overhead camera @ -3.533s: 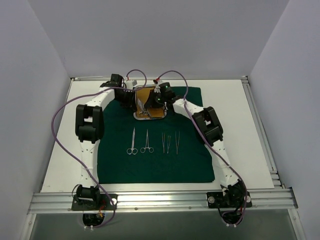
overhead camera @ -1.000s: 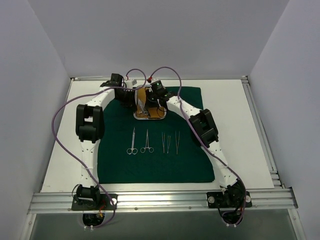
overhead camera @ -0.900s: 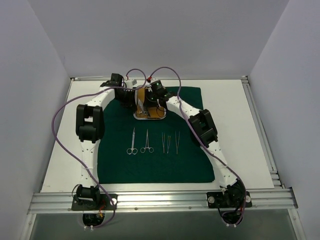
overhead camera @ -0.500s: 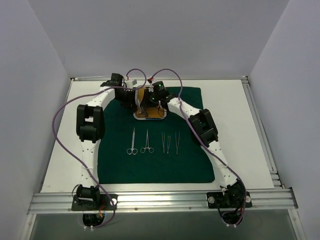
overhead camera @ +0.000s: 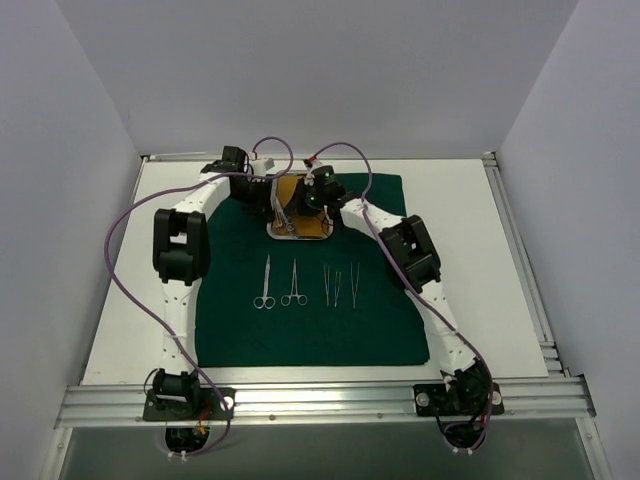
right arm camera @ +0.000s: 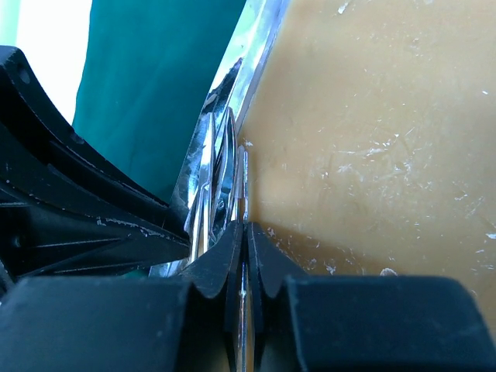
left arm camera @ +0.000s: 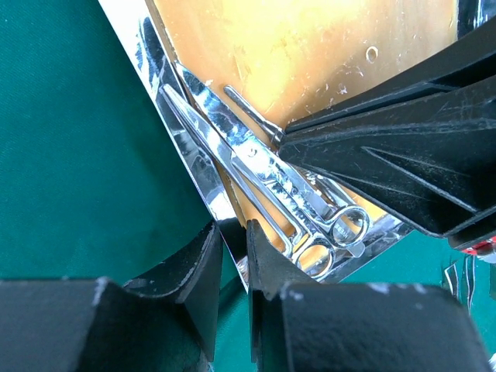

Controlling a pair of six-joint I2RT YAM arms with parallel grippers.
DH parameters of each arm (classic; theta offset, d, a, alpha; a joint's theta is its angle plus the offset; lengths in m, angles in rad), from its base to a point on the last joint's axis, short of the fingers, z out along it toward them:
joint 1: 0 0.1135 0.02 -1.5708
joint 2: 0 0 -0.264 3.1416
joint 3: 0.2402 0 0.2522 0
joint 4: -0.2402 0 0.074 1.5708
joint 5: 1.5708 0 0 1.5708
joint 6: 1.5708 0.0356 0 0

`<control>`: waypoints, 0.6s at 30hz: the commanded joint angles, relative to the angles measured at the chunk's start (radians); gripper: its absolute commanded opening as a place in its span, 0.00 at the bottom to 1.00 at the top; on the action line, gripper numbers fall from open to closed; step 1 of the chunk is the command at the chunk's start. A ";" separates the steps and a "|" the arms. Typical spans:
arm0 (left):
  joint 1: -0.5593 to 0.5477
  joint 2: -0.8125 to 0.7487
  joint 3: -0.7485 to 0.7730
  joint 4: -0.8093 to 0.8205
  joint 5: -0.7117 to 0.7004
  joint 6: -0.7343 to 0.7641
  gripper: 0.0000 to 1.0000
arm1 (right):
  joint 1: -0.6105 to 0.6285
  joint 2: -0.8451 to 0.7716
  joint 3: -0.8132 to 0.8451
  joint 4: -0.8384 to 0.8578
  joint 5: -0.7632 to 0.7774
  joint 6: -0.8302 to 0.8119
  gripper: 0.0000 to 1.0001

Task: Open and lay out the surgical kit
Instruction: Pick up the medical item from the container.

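The steel tray [overhead camera: 300, 237] with an orange-brown floor sits at the back of the dark green cloth [overhead camera: 310, 325]. My left gripper [overhead camera: 268, 200] is shut on the tray's left rim [left arm camera: 180, 136], one finger on each side of the wall [left arm camera: 232, 232]. Silver scissors [left arm camera: 267, 174] lie inside the tray along that rim. My right gripper [overhead camera: 303, 200] reaches into the tray and is shut [right arm camera: 244, 232] on a thin silver instrument [right arm camera: 245, 182] beside the scissors [right arm camera: 217, 167]. Two scissor-handled instruments [overhead camera: 264, 285] [overhead camera: 293, 284] and several tweezers [overhead camera: 338, 286] lie in a row on the cloth.
The cloth covers the middle of the white table [overhead camera: 460, 260]. Both arms meet over the tray, with purple cables [overhead camera: 130, 230] looping beside them. The right gripper's black body [left arm camera: 387, 155] crowds the left wrist view. Aluminium rails [overhead camera: 320, 400] edge the table.
My right gripper has shifted slightly left inside the tray, toward the scissors by the left rim. The left arm, the tray and the laid-out instruments have not moved.
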 commanded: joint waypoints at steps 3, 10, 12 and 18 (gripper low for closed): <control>-0.016 0.030 0.011 0.031 -0.009 0.039 0.20 | -0.002 -0.042 -0.041 -0.111 0.035 -0.003 0.00; -0.016 0.026 0.011 0.030 -0.010 0.039 0.20 | -0.011 -0.076 -0.044 -0.098 0.106 0.000 0.00; -0.016 0.026 0.011 0.028 -0.012 0.037 0.20 | -0.015 -0.099 -0.046 -0.101 0.143 -0.006 0.00; -0.016 0.020 -0.004 0.031 -0.010 0.039 0.20 | -0.020 -0.122 -0.015 -0.124 0.255 -0.050 0.00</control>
